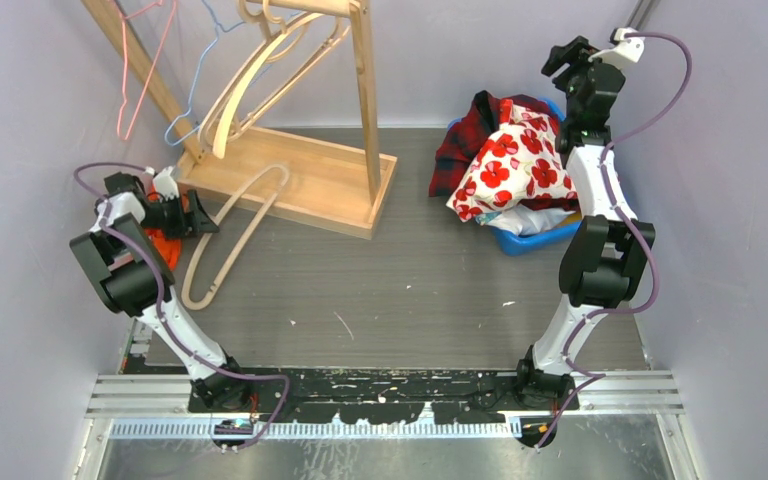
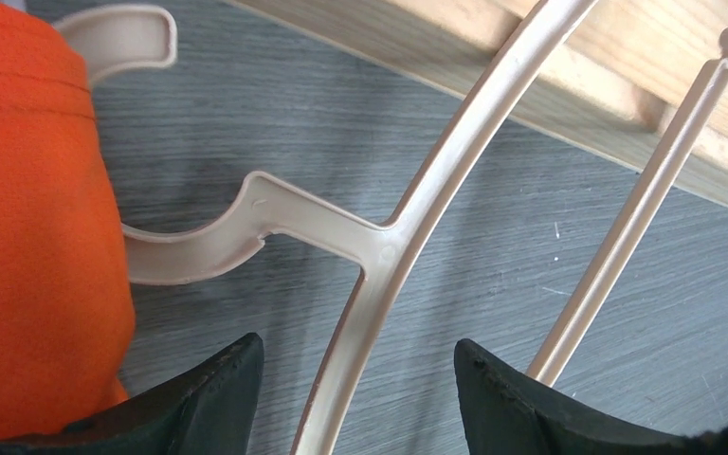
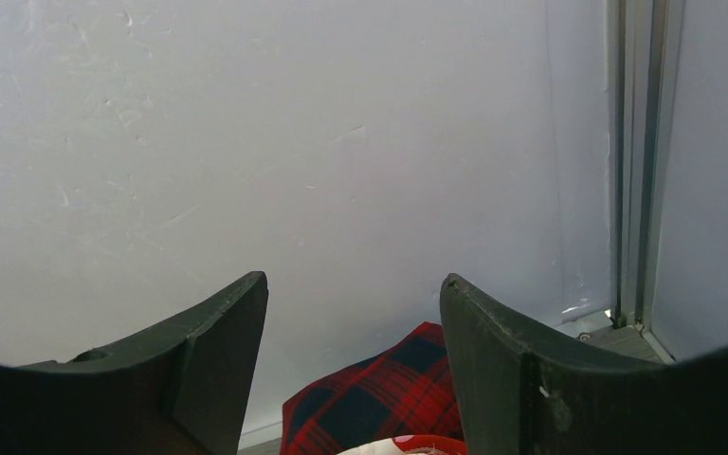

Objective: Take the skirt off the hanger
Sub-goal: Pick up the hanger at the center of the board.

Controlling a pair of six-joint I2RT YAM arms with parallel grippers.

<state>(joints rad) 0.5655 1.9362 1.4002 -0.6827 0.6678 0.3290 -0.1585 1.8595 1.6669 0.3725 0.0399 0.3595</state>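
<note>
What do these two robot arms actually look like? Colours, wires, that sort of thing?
They are a matching pair. The left arm and right arm have smooth white links joined by chunky black joint housings. A thin purple cable loops loosely along each one. Each arm ends in two matte black, wedge-shaped fingers. No sleeves or readable markings show.

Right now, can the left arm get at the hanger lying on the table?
Probably yes. The left pincer is open over the hanger, with one beige bar running between its jaws and nothing covering it. The orange skirt sits off to one side.
</note>
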